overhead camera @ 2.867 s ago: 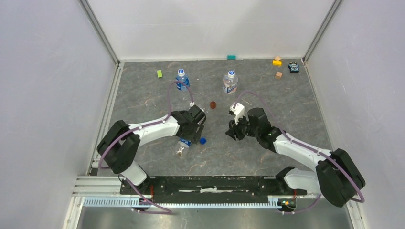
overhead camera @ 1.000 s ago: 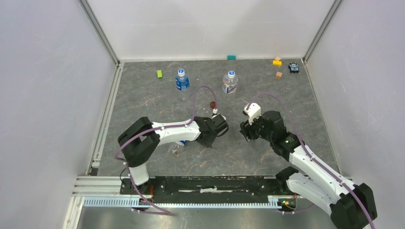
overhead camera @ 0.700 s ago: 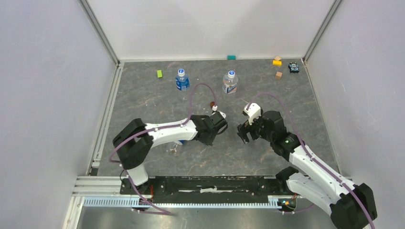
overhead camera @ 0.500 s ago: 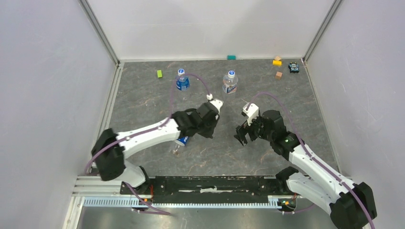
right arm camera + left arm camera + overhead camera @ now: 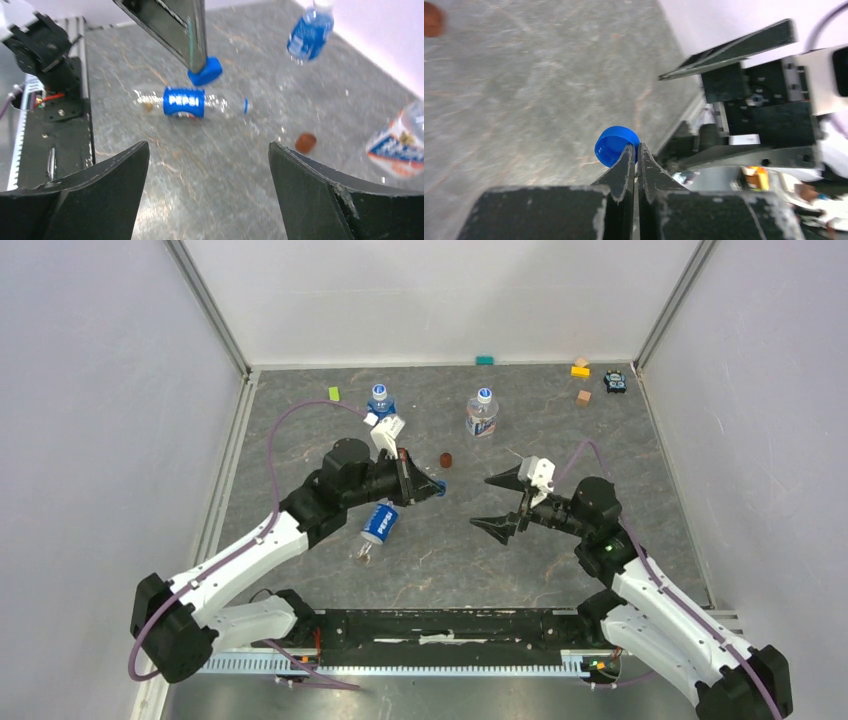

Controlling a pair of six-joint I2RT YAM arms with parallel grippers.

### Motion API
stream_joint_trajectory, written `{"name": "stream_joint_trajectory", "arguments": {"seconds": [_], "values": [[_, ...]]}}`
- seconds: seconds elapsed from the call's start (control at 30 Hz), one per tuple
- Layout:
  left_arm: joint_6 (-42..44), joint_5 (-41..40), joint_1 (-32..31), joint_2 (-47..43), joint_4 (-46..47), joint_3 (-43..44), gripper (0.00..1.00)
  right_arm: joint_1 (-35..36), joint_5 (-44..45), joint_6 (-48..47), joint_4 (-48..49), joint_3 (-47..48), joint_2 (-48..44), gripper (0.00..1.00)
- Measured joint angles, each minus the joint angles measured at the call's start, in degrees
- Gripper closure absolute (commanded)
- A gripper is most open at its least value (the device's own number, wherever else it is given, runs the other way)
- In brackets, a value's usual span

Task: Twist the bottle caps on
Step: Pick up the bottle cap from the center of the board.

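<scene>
Left gripper (image 5: 437,488) is pinching the blue cap (image 5: 441,487) at mid-frame, while the right gripper (image 5: 480,502) is facing it with jaws spread wide and empty.

Low and left of centre, one bottle (image 5: 378,525) is lying on its side on the table (image 5: 560,440), just below the cap. The left fingertips are clamping the cap by its rim. Higher up, a dark red-brown disc (image 5: 446,459) is lying flat. Beyond it two bottles (image 5: 380,405) (image 5: 481,412) are standing upright, seemingly capped, though they are too small to confirm. Coloured blocks (image 5: 580,370) are sitting along the top edge.

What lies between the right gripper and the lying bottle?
Only bare floor, as the right wrist view shows. The left gripper, shut on the cap, hangs beside that line.
</scene>
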Motion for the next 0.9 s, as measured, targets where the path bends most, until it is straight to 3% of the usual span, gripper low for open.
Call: {"name": "stream_joint_trajectory", "arguments": {"seconds": [0.27,0.47,0.67,0.9], "values": [[-14.1,10.54,0.74,-1.16,17.86,-5.01,0.98,0.0,-7.69,3.17,19.67,-2.62,1.07,0.11],[-23.78,13.6,0.83,-0.2,30.34,-7.41,0.98,0.0,-11.28,1.9,22.71,-0.2,3.1,0.18],[-28.76,14.36,0.83,0.79,35.71,-8.31,0.98,0.0,-13.25,2.05,24.87,1.62,4.44,0.18],[-31.23,15.02,0.83,0.9,39.23,-8.37,0.98,0.0,-14.36,2.12,25.75,2.03,5.09,0.35]]}}
